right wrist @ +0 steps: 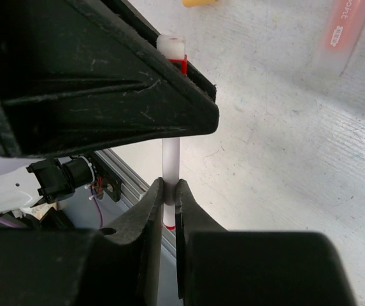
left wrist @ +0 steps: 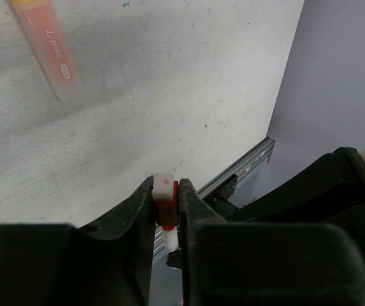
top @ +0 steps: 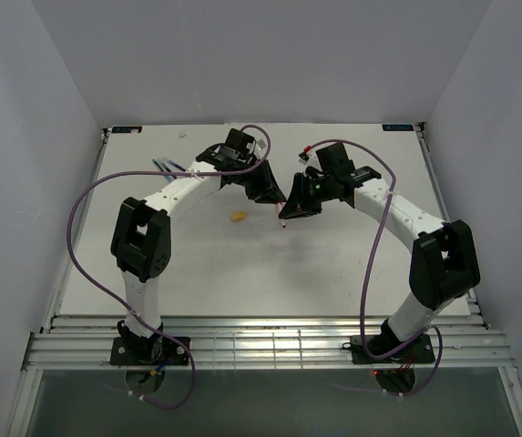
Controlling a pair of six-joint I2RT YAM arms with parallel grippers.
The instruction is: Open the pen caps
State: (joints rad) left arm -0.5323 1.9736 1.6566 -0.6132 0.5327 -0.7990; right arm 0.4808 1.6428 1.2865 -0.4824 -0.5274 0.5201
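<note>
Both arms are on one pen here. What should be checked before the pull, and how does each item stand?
1. Grip on the pen cap by the left gripper: ok.
2. Grip on the pen barrel by the right gripper: ok.
3. Pen clear of the table: ok.
4. The loose orange cap apart from both grippers: ok.
5. Cap already loosened: cannot tell, the joint is hidden inside the left gripper.
</note>
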